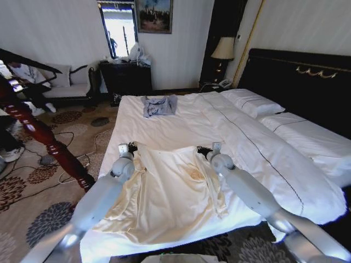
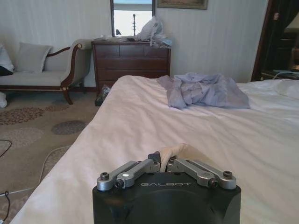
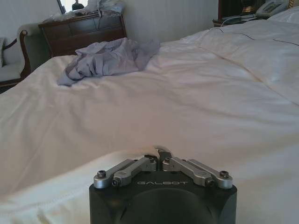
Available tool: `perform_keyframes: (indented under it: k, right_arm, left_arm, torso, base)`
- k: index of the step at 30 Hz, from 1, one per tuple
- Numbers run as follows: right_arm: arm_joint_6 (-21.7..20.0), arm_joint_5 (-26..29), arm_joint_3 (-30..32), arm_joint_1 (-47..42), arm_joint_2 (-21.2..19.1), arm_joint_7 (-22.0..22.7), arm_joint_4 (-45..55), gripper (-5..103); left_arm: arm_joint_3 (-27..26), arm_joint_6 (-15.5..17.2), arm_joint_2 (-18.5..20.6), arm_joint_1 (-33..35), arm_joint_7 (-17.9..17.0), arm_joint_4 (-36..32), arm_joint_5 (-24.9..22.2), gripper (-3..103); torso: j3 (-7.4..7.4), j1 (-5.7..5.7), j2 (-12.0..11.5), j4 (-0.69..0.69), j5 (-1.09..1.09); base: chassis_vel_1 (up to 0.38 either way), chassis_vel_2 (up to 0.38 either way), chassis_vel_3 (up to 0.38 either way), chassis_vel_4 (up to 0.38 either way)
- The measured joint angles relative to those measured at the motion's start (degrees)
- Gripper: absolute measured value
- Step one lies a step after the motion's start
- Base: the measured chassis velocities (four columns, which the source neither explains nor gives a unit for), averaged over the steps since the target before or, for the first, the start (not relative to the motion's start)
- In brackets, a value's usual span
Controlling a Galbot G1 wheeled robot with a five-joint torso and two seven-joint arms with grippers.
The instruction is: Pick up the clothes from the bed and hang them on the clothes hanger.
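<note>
Cream, thin fabric is pinched in the fingers of both grippers: the left gripper [image 1: 130,147] has closed on one shoulder corner of the long, loose pale-yellow garment [image 1: 164,194], a fold of it bunched between the fingers [image 2: 140,168] in the left wrist view, and the right gripper [image 1: 204,150] has closed on the other shoulder, its fingers [image 3: 175,164] pressed together over the cloth edge. The garment is held up off the wide white-sheeted bed [image 1: 164,123] at the shoulders, only its lower part lying on the near end, its hem close to the mattress edge. The step in hand looks like the grasp before lifting; next, both arms would need to rise together, keeping the shoulders spread so the cloth does not sag or slip. Beyond the fingers the sheet is open up to the small crumpled grey-blue garment [image 1: 159,105], well apart. To the robot's left a dark red turned wooden post [image 1: 46,139] stands over patterned carpet [image 1: 38,211], so swinging that way wants care.
</note>
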Motion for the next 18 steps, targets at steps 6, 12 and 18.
perform_keyframes:
  k: [6, 12, 18]
  right_arm:
    - [2.04, -2.66, 0.0, 5.02, 6.97, -0.99, -10.03, 0]
    - [3.56, -5.77, -1.64, 14.46, 14.52, -2.65, -21.92, 0]
    - [3.89, -7.07, -2.06, 15.05, 15.27, -2.86, -24.3, 0]
  left_arm:
    - [0.51, -0.78, -2.05, -4.09, 3.32, 8.19, 2.49, 1]
    - [0.94, -2.82, -5.05, -11.61, 7.17, 21.1, 5.63, 1]
    - [0.91, -3.99, -7.27, -15.71, 8.37, 27.23, 7.27, 1]
  torso:
    - [0.0, 0.01, 0.0, -0.04, 0.02]
    - [-0.01, 0.0, 0.0, 0.0, 0.0]
    - [-0.01, 0.0, 0.01, -0.07, 0.02]
  base:
    - [0.0, 0.0, 0.0, 0.0]
    - [0.0, 0.0, 0.0, 0.0]
    - [0.0, 0.0, 0.0, 0.0]
